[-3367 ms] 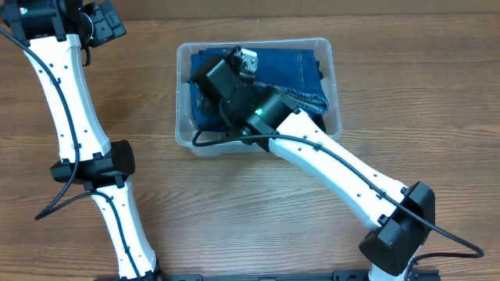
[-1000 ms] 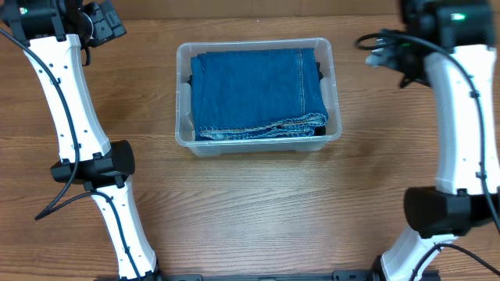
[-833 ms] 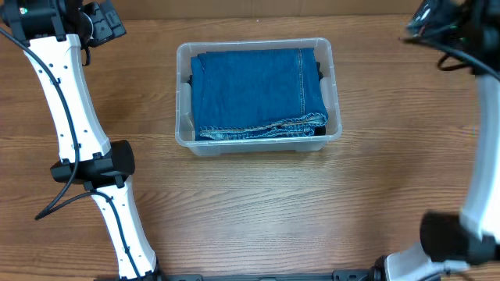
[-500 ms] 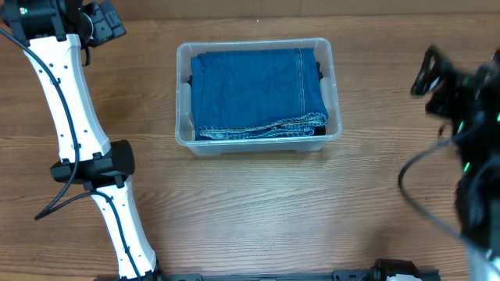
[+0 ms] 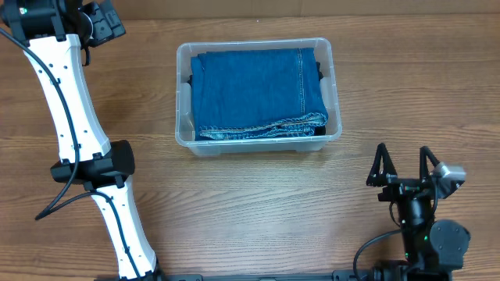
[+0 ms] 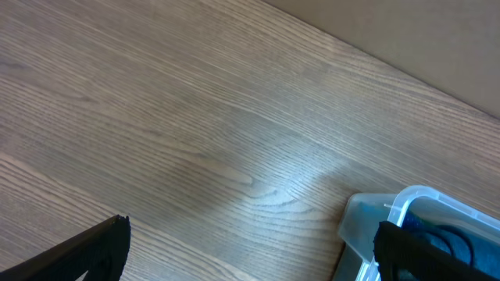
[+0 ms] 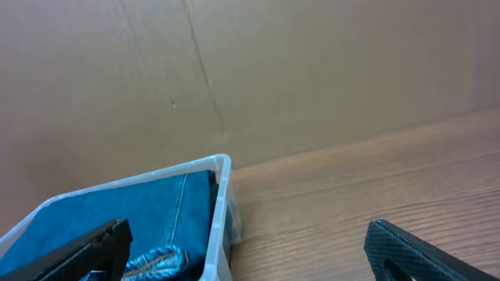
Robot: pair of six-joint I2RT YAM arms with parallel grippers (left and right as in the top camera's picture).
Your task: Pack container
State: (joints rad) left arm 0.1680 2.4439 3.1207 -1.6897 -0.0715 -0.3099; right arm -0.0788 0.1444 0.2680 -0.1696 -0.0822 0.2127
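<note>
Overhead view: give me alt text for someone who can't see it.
A clear container holding folded blue jeans sits on a wooden table. The right gripper, open and empty, is at lower right, apart from the container.

left arm runs up the left edge, left gripper up in the top left corner, fingers wide apart. right arm sits folded at lower right, right gripper spread too
</note>
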